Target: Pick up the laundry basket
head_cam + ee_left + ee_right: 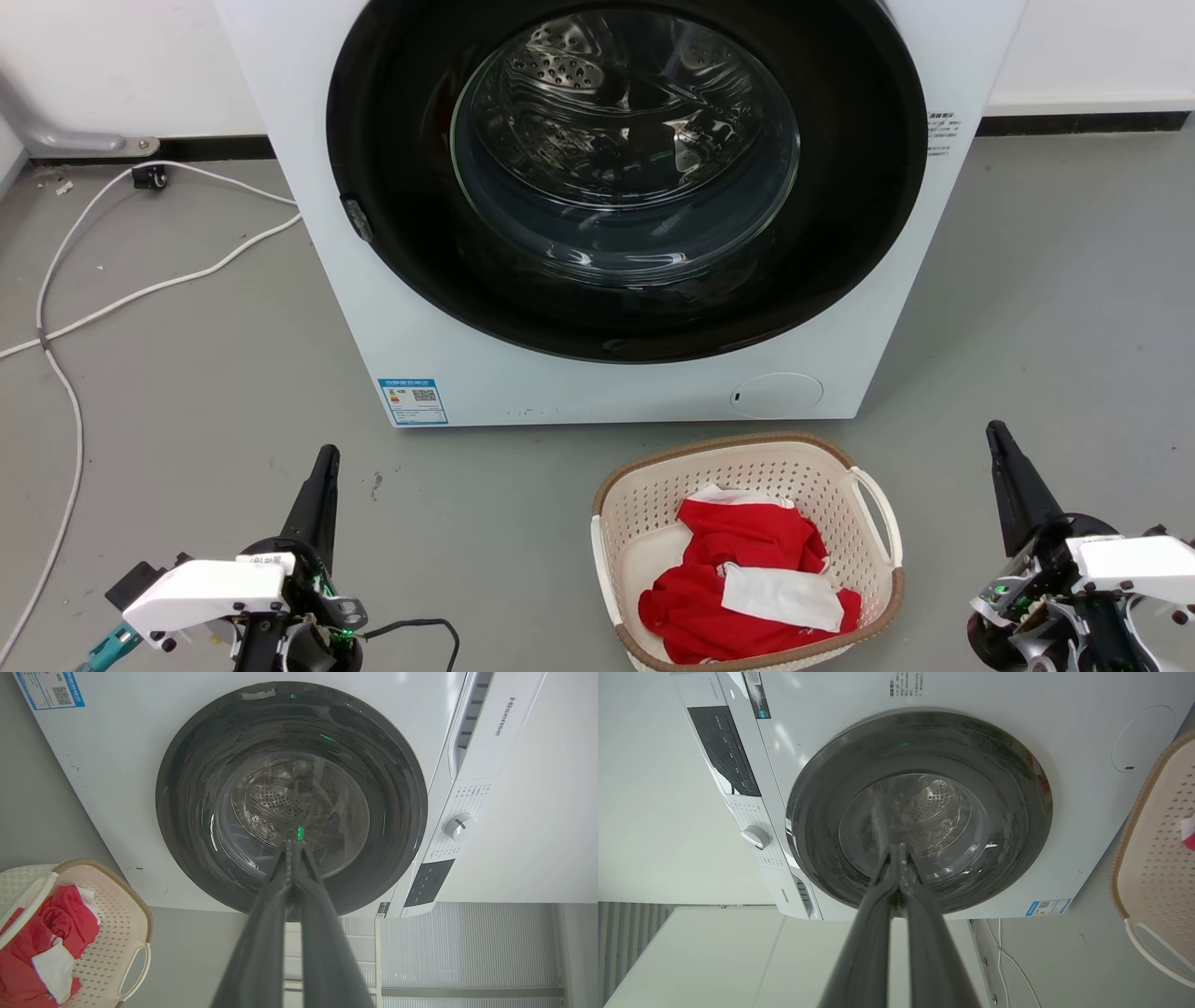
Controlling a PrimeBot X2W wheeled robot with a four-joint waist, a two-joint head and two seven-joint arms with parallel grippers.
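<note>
Laundry basket (747, 476) sits on the floor just before the washing machine (392, 308), between my grippers, nearer the right. Left gripper (327, 457) and right gripper (997, 439) both have fingers pressed together, empty. Lifting by one loop handle (882, 523) alone could, I judge, tip it and spill the red garment (738, 560). The machine front crowds its far rim; a white cable (65, 411) lies well left.

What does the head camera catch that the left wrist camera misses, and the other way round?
Head view: the white cable on the floor and the right gripper. Left wrist view: the washer's dial and dark control panel. Both: the washing machine, the laundry basket with red clothes, and the left gripper, shut.
</note>
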